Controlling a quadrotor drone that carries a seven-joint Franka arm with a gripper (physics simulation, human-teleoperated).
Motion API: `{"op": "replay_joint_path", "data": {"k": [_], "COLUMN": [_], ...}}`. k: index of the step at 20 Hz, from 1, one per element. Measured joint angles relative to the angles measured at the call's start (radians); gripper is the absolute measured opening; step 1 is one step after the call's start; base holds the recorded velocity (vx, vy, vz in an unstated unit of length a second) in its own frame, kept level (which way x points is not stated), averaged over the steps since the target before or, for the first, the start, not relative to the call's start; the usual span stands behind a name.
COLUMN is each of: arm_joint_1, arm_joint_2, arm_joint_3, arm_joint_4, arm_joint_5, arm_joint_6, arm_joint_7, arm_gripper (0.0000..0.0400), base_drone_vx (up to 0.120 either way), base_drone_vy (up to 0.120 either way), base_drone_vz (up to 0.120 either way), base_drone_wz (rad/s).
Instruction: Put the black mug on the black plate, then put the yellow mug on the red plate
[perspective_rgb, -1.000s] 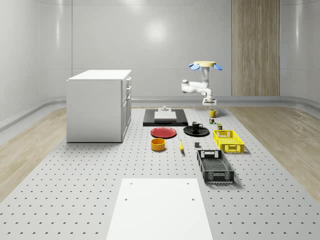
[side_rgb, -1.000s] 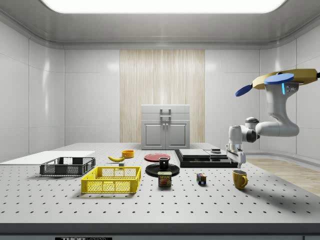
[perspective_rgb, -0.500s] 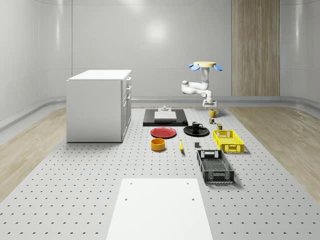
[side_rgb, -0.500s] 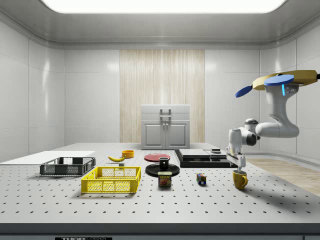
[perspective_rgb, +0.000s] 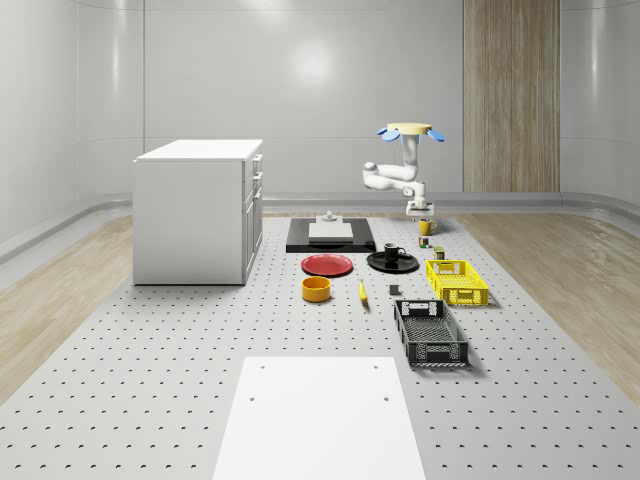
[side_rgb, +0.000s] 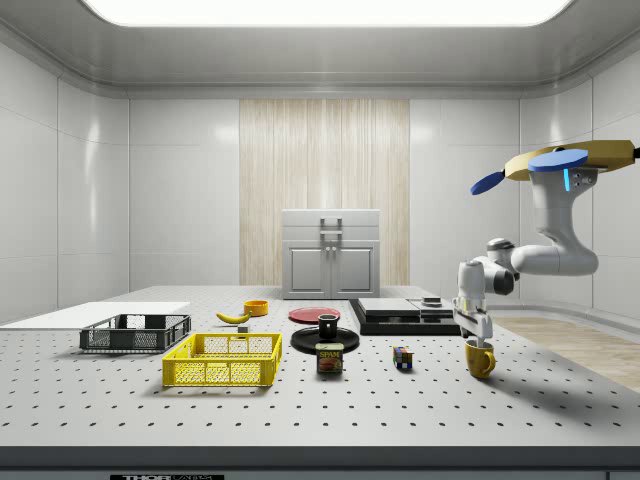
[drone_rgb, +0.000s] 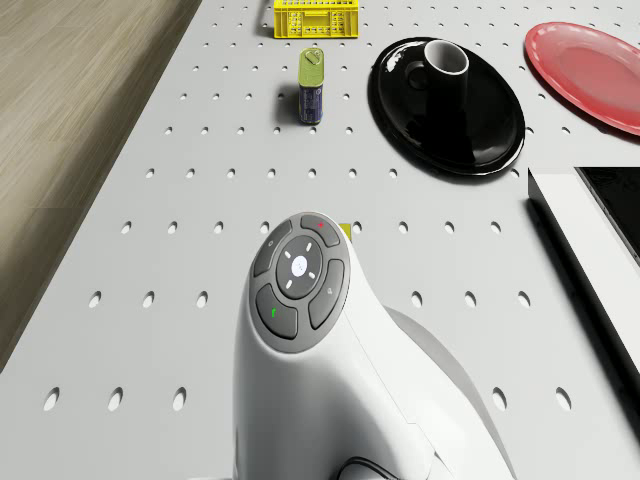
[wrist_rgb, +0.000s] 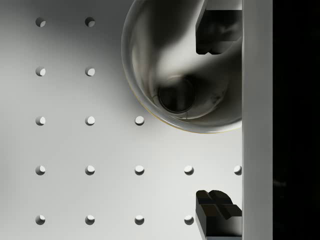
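Note:
The yellow mug stands upright on the perforated table near its far right corner in the whole-scene view. My drone hovers above it with the arm bent down. My gripper hangs just over the mug's rim, open. In the wrist view one finger is over the mug's inside and the other finger is outside it. The black mug sits on the black plate, also in the drone view. Beside it lies the red plate, bare.
A yellow crate and a black crate stand on the whole-scene view's right. A can and a small cube lie between the plates and the mug. A black slab, orange bowl, banana and white cabinet stand leftward.
The gripper has come down from a little above the yellow mug to its rim. The drone has stayed in place, and the mugs and plates have not moved.

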Motion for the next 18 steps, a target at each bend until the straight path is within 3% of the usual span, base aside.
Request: {"op": "replay_joint_path", "data": {"k": [18], "arm_joint_1": [-0.031], "arm_joint_2": [0.022], "arm_joint_3": [-0.030], "arm_joint_4": [0.035], "arm_joint_5": [-0.032], "arm_joint_6": [-0.002], "arm_joint_7": [0.001], "arm_gripper": [0.0400], "base_drone_vx": [0.000], "base_drone_vy": [0.000], "base_drone_vz": [0.000], "base_drone_wz": [0.000]}}
